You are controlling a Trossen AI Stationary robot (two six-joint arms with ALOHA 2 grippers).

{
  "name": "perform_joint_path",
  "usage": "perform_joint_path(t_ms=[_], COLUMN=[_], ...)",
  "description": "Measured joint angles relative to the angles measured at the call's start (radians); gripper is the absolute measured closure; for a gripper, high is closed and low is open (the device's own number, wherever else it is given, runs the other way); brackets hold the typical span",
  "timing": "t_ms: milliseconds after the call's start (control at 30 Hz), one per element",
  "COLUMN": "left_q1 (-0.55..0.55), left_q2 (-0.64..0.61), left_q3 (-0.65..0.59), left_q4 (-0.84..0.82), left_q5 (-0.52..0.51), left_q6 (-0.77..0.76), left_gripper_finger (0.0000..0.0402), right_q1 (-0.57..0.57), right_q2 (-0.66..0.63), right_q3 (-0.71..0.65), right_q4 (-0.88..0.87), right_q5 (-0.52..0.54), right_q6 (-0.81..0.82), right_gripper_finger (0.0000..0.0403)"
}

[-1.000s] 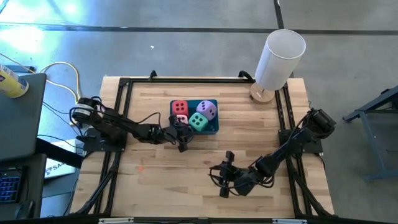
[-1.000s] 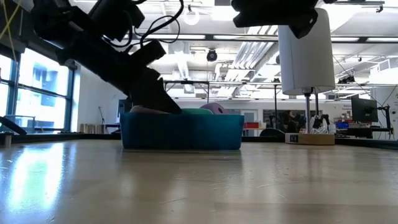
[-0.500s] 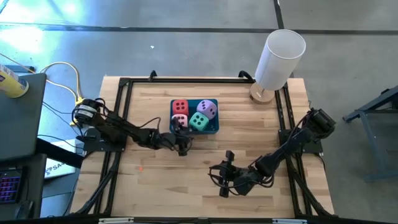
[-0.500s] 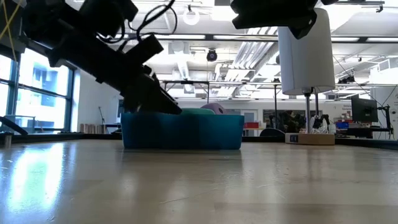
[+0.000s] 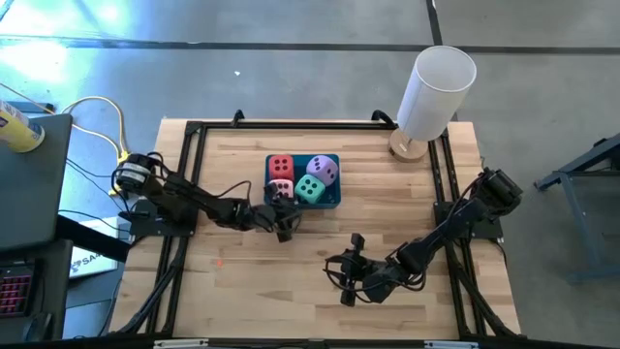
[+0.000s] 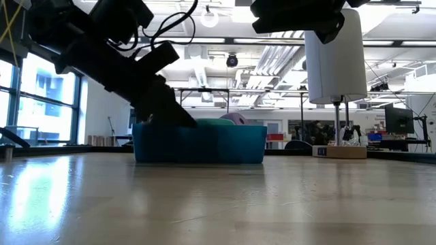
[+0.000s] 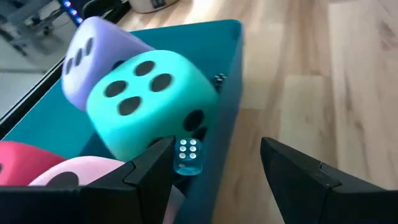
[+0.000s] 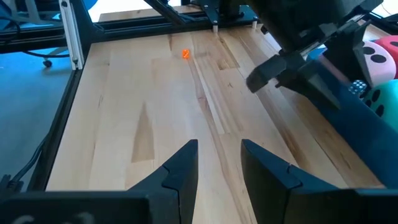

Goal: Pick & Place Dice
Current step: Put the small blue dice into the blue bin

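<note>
1. Left pincer [image 7: 214, 155] is half open and holds nothing. It sits low at the near-left corner of the blue bin [image 7: 227, 93], with its fingers [image 7: 149, 168] either side of the wall.
2. Tiny clear blue die [image 7: 186, 155] is just beside one finger, inside the bin against the teal die [image 7: 149, 99]. Can't tell whether it rests or hangs.
3. Teal, purple die [image 7: 93, 56], pink die [image 7: 81, 174] and red die [image 7: 18, 162] are packed in the bin, touching.
4. Handling, judged: the big dice look like foam, so light, squashy and unbreakable. Pinch opposite flat faces mid-height, gently.
5. The tiny die looks hard, slick and light. Grip flat faces squarely or it will likely pop out.
6. Tiny orange die [image 8: 185, 54] lies alone on the surface [image 5: 387, 194], well apart from the bin.
7. Right pincer [image 5: 341, 276] waits with a narrow gap, empty, near the front of the surface.
</note>
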Motion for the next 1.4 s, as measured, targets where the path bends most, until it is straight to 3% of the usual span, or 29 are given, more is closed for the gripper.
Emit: perform_joint_path(t_ms=[233,400,567,1000,1200,1400], left_q1=[-0.016,-0.011,-0.001,-0.001,-0.001,-0.001], left_q2=[0.001,0.002,0.002,0.001,0.001,0.001], left_q3=[-0.002,-0.002,-0.002,-0.001,-0.001,-0.001], left_q4=[-0.016,-0.017,-0.013,-0.01,-0.002,-0.001], left_q5=[-0.127,-0.133,-0.118,-0.106,-0.103,-0.103], left_q6=[0.063,0.047,0.035,0.003,-0.001,-0.001], left_gripper_finger=[0.0175,0.0175,0.0175,0.0175,0.0175,0.0175], right_q1=[0.0,-0.018,-0.106,-0.405,-0.483,-0.521], right_q2=[0.0,0.0,0.0,0.001,0.093,0.146], right_q3=[0.0,0.0,0.0,0.0,0.001,0.0], right_q4=[0.001,0.013,0.014,0.016,0.178,0.289], right_q5=[-0.002,0.039,0.108,-0.108,-0.237,-0.274], right_q6=[0.002,-0.002,-0.002,-0.002,-0.088,-0.166], right_gripper_finger=[0.0292,0.0292,0.0292,0.0292,0.0292,0.0292])
